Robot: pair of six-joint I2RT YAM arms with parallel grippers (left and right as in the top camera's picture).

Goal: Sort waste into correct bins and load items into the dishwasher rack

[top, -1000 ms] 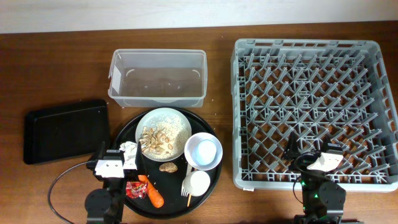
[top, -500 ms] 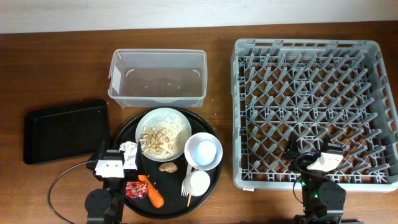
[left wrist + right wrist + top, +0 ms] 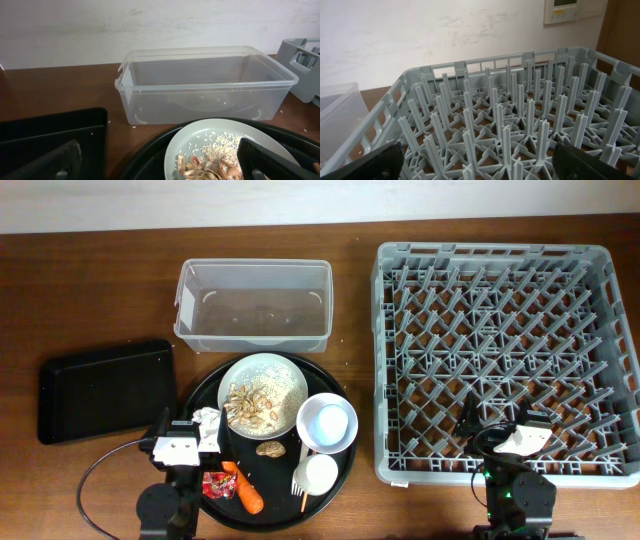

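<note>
On the round black tray [image 3: 345, 465] a white plate [image 3: 275, 380] carries beige nut shells [image 3: 248, 406] and pale crumbs. Beside it are a pale blue cup [image 3: 327, 423], a white cup [image 3: 321, 473], a white fork [image 3: 298, 476], a brown lump [image 3: 270, 448], crumpled tissue [image 3: 207, 421], a red wrapper [image 3: 217, 485] and a carrot piece [image 3: 247, 490]. My left gripper [image 3: 182, 430] [image 3: 162, 167] is open at the tray's left edge, facing the plate [image 3: 210, 142]. My right gripper [image 3: 500, 420] [image 3: 480, 167] is open over the front edge of the empty grey dishwasher rack [image 3: 505, 345] [image 3: 520, 115].
A clear plastic tub [image 3: 253, 305] [image 3: 205, 82] stands empty behind the round tray. A shallow black rectangular tray [image 3: 105, 388] [image 3: 50, 135] lies at the left. The rack's tall pegs rise close in front of the right fingers.
</note>
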